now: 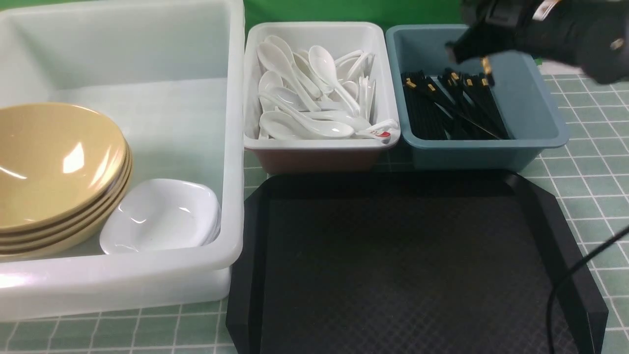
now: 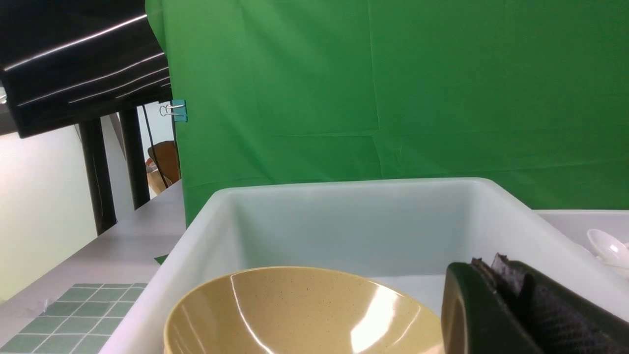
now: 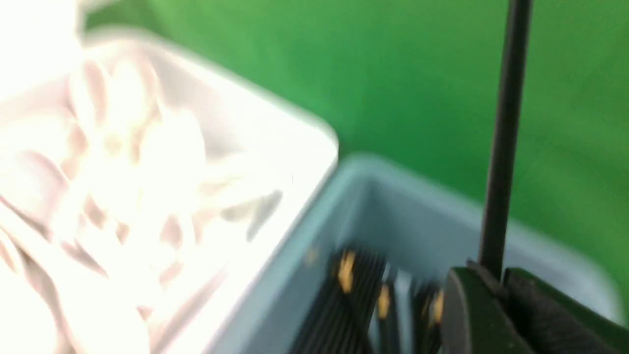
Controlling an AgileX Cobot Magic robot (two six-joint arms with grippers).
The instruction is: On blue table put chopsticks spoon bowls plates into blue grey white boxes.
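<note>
Right arm: your right gripper (image 3: pixel 496 282) hung over the far-right blue-grey box (image 1: pixel 535 105), jaws clenched on one chopstick (image 3: pixel 503 137), poised to join the sorted chopsticks (image 1: pixel 452 105).
Left arm: left gripper (image 2: pixel 511 295) jaws clenched, empty, parked by the bowls (image 1: pixel 54 167).

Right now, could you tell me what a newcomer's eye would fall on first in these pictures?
Probably the stack of mustard-yellow bowls in the large white tub on the left, with small white plates beside them. Next, the white box heaped with spoons in the middle, and the blue-grey box of black chopsticks on the right. Over that box the right tool is shut on a single chopstick.
</note>
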